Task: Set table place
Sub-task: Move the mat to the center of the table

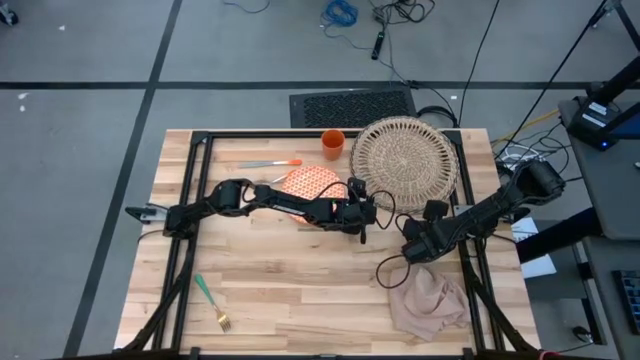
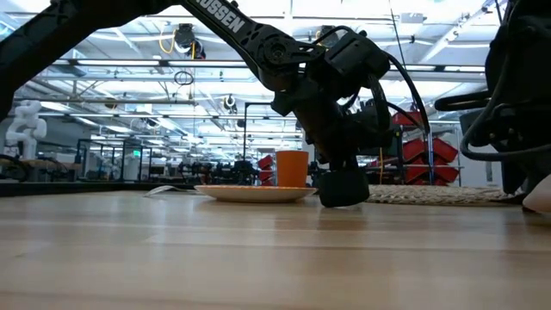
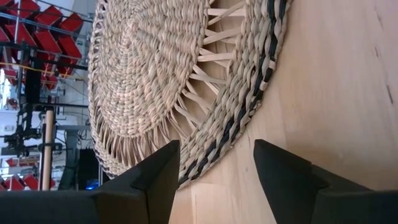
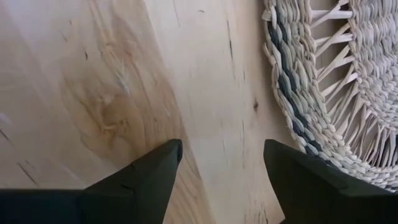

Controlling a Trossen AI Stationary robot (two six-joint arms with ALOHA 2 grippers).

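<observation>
Placemat (image 1: 404, 163) rim faces both released end effectors, left (image 1: 366, 217), right (image 1: 432, 212); pinch edge squarely, drag flat.

Bright, even overhead light, glaring ceiling lamps (image 2: 284, 17) at twelve o'clock, backlit silhouetted arm, blurred near table (image 2: 258, 258).
</observation>
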